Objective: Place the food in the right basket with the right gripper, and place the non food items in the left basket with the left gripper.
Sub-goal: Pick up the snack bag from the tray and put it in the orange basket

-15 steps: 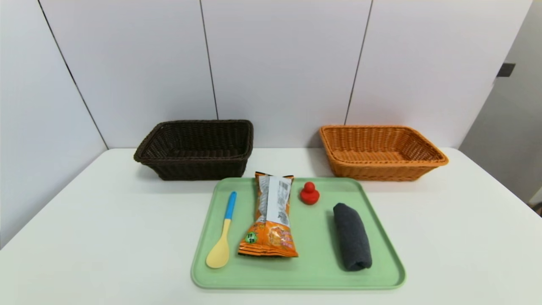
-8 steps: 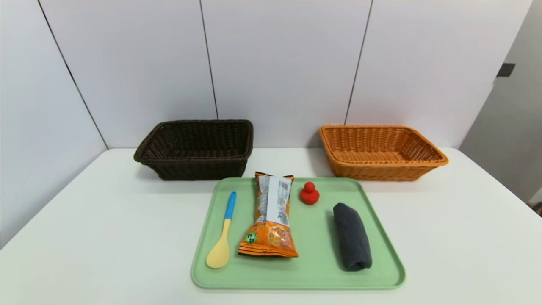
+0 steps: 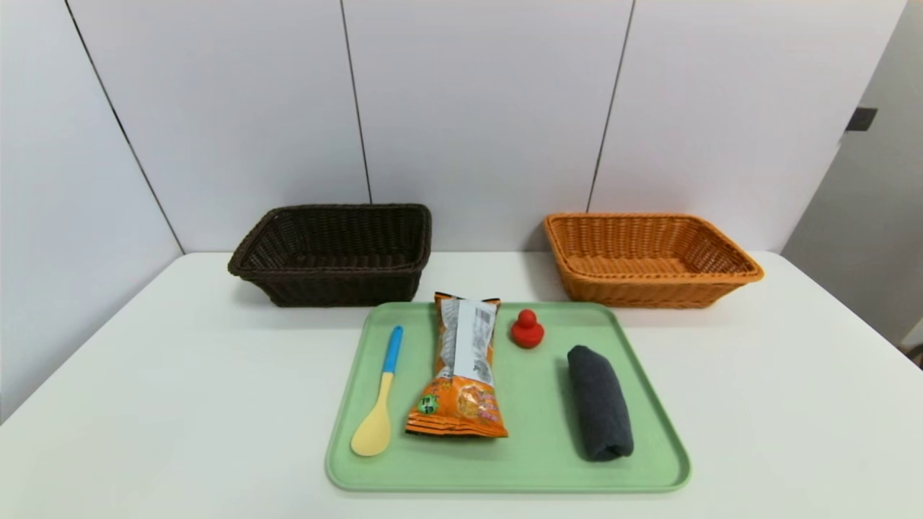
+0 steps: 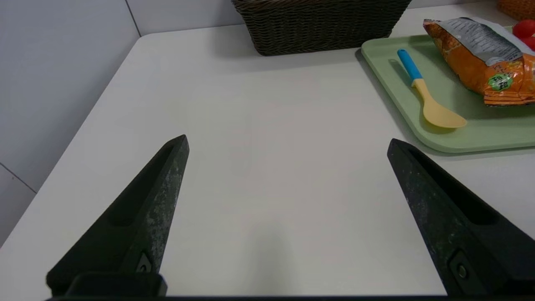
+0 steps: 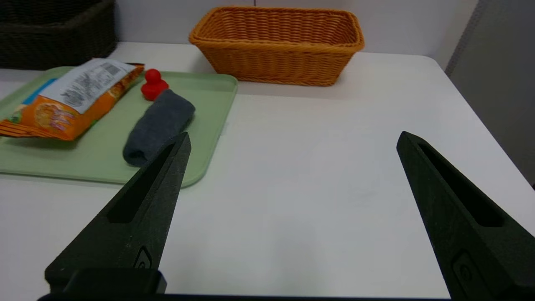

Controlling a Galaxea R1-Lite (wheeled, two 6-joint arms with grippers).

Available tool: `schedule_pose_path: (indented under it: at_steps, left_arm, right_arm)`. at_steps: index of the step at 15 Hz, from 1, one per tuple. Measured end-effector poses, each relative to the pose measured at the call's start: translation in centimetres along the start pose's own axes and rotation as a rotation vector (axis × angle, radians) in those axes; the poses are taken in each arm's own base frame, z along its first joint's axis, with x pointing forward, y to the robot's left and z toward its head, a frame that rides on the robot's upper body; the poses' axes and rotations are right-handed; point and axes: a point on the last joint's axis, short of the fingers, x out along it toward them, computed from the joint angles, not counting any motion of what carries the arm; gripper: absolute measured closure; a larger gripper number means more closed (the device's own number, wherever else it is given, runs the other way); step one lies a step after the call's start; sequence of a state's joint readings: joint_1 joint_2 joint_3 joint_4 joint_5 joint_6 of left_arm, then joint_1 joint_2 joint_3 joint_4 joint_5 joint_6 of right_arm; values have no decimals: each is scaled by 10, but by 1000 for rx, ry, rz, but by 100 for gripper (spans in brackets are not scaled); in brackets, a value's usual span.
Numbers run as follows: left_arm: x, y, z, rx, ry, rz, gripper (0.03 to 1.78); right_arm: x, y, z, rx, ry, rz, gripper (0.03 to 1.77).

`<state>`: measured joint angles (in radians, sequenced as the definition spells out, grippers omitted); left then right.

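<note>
A green tray (image 3: 652,440) sits on the white table (image 3: 180,404), in front of two woven baskets at the back: a dark brown basket (image 3: 335,252) on the robot's left and an orange basket (image 3: 649,258) on its right. Both baskets hold nothing.

Four things lie on the tray. At the left edge is a spoon (image 3: 381,393), its long axis running front to back, the blue handle pointing away toward the brown basket and the yellow bowl nearest the robot. Just beside it is an orange snack bag (image 3: 461,378), also lying lengthwise front to back and leaning slightly, its sealed far end near the tray's back rim and its wider printed end toward the robot. Right of the bag's far end stands a small red toy (image 3: 527,329), upright. Further right lies a rolled dark grey cloth (image 3: 599,401), its length running front to back, the near end angled a little to the right.

The left gripper (image 4: 287,142) hovers over bare table left of the tray, fingers spread wide and holding nothing. The right gripper (image 5: 292,140) hovers over bare table right of the tray, likewise spread wide and holding nothing. Neither shows in the head view.
</note>
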<state>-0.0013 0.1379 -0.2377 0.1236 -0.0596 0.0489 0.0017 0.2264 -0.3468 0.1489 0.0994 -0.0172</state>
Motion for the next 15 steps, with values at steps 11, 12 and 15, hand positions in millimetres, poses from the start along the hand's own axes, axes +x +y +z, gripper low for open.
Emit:
schedule_pose_path:
  at_steps: [11,12,15]
  left_arm:
    - [168,7,172,-155,366,-49,12]
    - [188,0,173,-144,401,-62,12]
    - [235,-29,169,-130,481,-102,12]
  right_arm:
    - [212,10,172,281,625,221,10]
    - [231,19,167,309,708,218,10]
    - [274,55,151,354,909,150,9]
